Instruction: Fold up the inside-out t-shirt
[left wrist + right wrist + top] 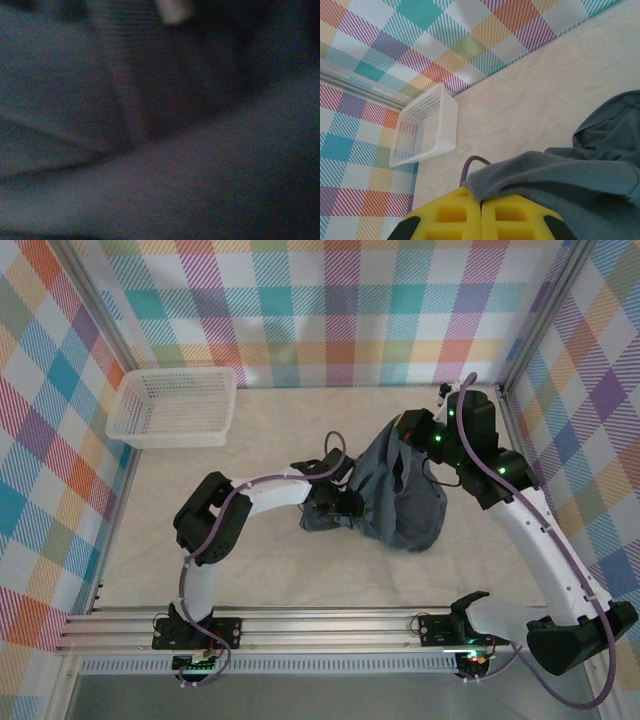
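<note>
The inside-out t-shirt (405, 495) is a dark slate-grey bundle, lifted at its top and sagging onto the table right of centre. My right gripper (400, 432) holds its upper edge. In the right wrist view the yellow fingers (455, 215) are pressed together with a fold of the t-shirt (590, 175) pinched between their tips, so the right gripper (481, 202) is shut on it. My left gripper (340, 503) is pushed into the shirt's lower left folds. The left wrist view is dark, blurred t-shirt fabric (160, 150) close to the lens, with the fingers hidden.
A white mesh basket (175, 405) stands at the back left against the checked wall, and appears tilted in the right wrist view as the basket (427, 125). Checked walls enclose the beige table (280, 580) on three sides. A metal rail (330, 625) runs along the near edge.
</note>
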Tool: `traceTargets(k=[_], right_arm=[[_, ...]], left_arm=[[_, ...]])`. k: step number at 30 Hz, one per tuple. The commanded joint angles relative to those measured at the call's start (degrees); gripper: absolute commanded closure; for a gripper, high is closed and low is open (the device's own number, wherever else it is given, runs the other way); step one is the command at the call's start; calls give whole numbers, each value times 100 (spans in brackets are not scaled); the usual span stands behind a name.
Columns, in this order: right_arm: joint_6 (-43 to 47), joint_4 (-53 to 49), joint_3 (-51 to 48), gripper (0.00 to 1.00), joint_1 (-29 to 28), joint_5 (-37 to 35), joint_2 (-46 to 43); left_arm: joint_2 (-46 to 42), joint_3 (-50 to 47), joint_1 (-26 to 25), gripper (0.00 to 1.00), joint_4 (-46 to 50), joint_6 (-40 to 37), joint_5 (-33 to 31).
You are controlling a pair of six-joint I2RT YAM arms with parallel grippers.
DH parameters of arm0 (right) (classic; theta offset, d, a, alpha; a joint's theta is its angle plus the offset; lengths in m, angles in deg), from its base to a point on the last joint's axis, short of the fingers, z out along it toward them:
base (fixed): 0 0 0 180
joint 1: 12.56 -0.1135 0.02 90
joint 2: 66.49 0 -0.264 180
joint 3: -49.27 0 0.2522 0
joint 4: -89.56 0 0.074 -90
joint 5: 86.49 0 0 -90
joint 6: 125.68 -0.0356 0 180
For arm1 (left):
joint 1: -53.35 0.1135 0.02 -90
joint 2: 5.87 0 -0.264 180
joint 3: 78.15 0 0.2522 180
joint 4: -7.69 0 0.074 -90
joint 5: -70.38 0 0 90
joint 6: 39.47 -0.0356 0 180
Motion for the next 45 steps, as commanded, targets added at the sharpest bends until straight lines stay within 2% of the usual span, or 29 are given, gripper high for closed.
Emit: traceTargets(k=[1, 5, 8, 10, 15, 18, 21, 25, 26, 28, 30, 32, 35, 39, 42, 45], right_arm=[[25, -185, 323, 100, 121, -130, -259], [404, -631, 822, 100, 199, -232, -353], [832, -941, 1351, 100, 206, -268, -472], [1121, -746, 1541, 100, 199, -177, -657], [1516, 51, 1706, 100, 199, 300, -981], [1494, 142, 1795, 100, 196, 151, -1020], [1362, -108, 1813, 100, 199, -307, -1011], [951, -1101, 1814, 100, 199, -1256, -878], [936, -1410, 1773, 100, 200, -1486, -815], [972, -1987, 1658, 100, 199, -1924, -663], [1156, -2275, 1241, 100, 214, -2197, -589], [1291, -2255, 675, 100, 275, -1958, -627], [1217, -2288, -20, 100, 402, -1462, -609], [974, -2178, -580, 100, 451, -777, -623], [964, -1945, -794, 100, 454, -315, -602], [977, -1850, -815, 100, 459, -50, -472]], left_arm=[[-335, 142, 271, 100, 168, 220, 112], [-1588, 514, 669, 100, 1020, -49, 140], [-2422, 1482, 813, 100, 2197, -812, -357], [-2830, 2182, 809, 100, 2735, -1414, -604], [-3251, 3164, 809, 100, 2761, -2151, -983], [-2843, 3745, 809, 100, 2708, -2374, -1568], [-1908, 4518, 906, 100, 2751, -2442, -2215], [-600, 5216, 1186, 99, 2546, -2291, -2361], [-292, 5334, 1237, 95, 2529, -2217, -2297], [99, 5407, 1273, 77, 2579, -2075, -2025], [177, 5219, 1275, 61, 2660, -1916, -1643], [-95, 4598, 1275, 55, 2595, -1775, -1565], [-844, 3173, 1339, 53, 2441, -1644, -1838], [-1602, 1601, 1434, 52, 3007, -1378, -2291], [-1865, 775, 1433, 52, 3400, -847, -2214], [-1912, 301, 1332, 51, 3386, -407, -2190]])
